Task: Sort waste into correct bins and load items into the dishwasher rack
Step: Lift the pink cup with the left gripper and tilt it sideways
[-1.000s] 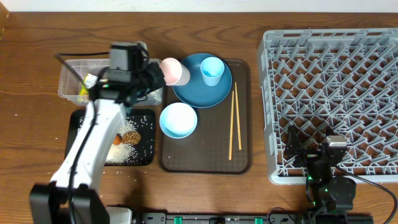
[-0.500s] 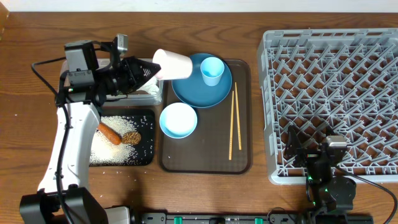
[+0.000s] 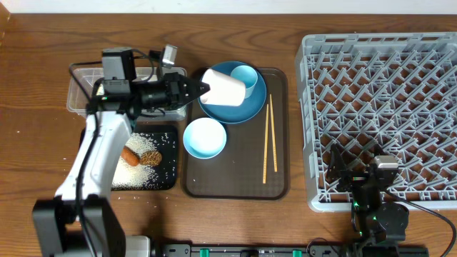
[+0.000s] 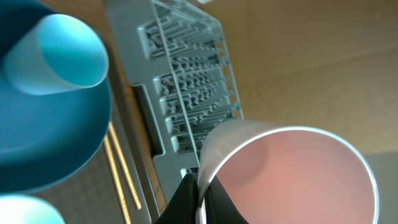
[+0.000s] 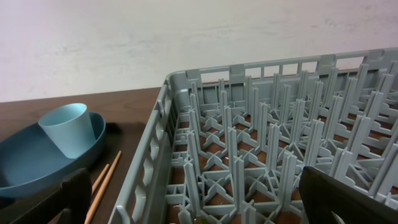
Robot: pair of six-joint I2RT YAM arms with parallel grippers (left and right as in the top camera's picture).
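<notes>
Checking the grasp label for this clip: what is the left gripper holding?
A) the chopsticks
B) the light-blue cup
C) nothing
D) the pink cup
D: the left gripper is shut on the rim of the pink cup, holding it tipped on its side over the blue plate.

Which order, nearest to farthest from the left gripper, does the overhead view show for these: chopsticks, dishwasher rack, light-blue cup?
From the left gripper:
1. light-blue cup, just to its right.
2. chopsticks, further right on the tray.
3. dishwasher rack, far right.
</notes>
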